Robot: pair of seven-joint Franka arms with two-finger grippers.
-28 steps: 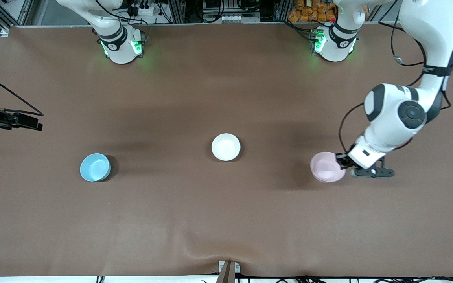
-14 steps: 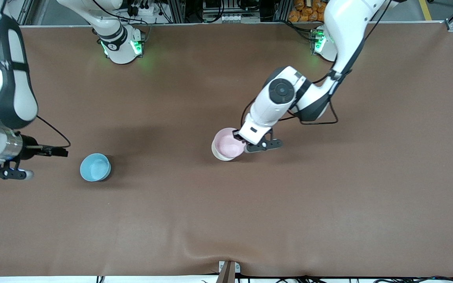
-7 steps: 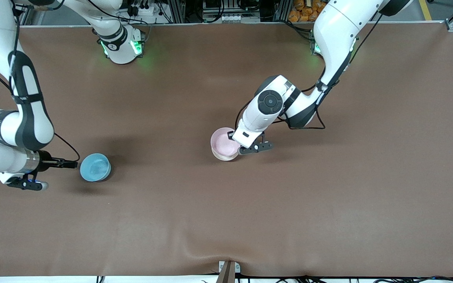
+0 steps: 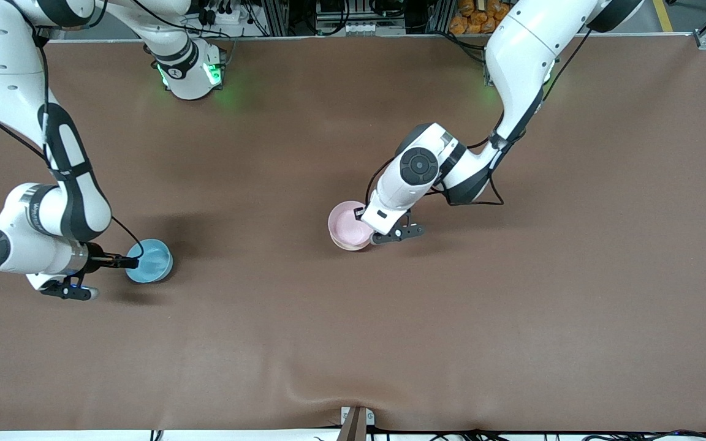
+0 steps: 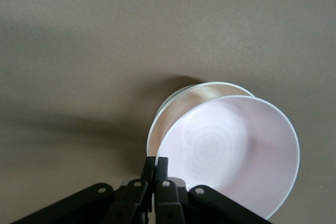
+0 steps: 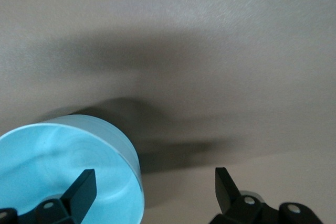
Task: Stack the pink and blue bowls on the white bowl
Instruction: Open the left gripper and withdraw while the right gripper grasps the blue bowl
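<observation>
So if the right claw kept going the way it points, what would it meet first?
Most likely the blue bowl: the open right claw straddles its rim, one finger over the inside, so the wall comes first.

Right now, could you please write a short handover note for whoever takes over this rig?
Left gripper: shut on the rim of the pink bowl, which sits tilted on the white bowl at mid-table, not yet released.
Right gripper: open, one finger over the blue bowl, the other outside its rim; no grasp yet. This bowl stands on the table toward the right arm's end.
Done: pink bowl brought onto the white one.
Left: settle and release pink, grasp blue, stack it on top.
</observation>
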